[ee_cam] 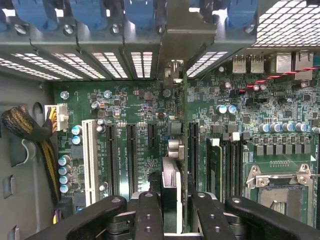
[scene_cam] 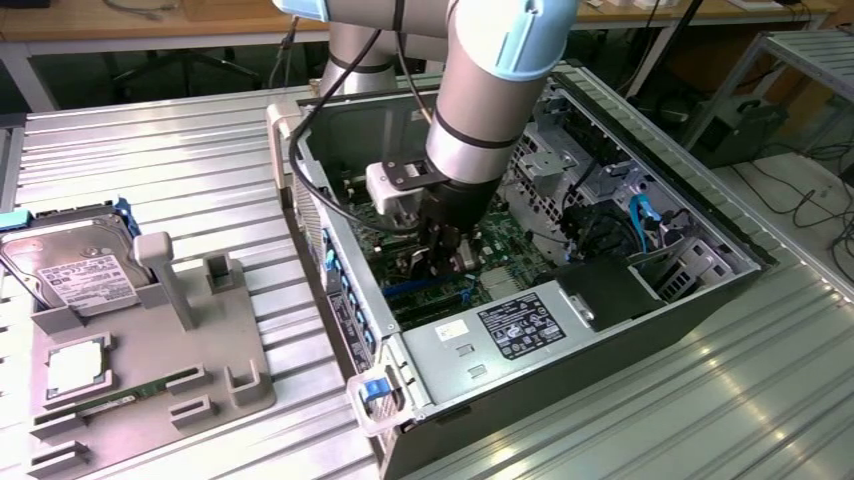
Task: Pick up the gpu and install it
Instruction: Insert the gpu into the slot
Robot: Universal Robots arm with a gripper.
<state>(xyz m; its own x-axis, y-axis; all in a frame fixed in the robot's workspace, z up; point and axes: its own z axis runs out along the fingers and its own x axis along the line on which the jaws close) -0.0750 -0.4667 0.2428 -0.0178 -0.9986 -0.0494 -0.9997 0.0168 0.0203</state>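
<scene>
My pincer (ee_cam: 172, 212) is down inside the open computer case (scene_cam: 694, 215), clamped narrow on the graphics card (ee_cam: 176, 100). The card stands on edge above the green motherboard (ee_cam: 135, 107), its metal bracket against the case's slotted rear wall.

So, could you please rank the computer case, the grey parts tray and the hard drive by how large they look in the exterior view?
1. Computer case, clearly largest.
2. Grey parts tray.
3. Hard drive, smallest, standing in the tray.
</scene>
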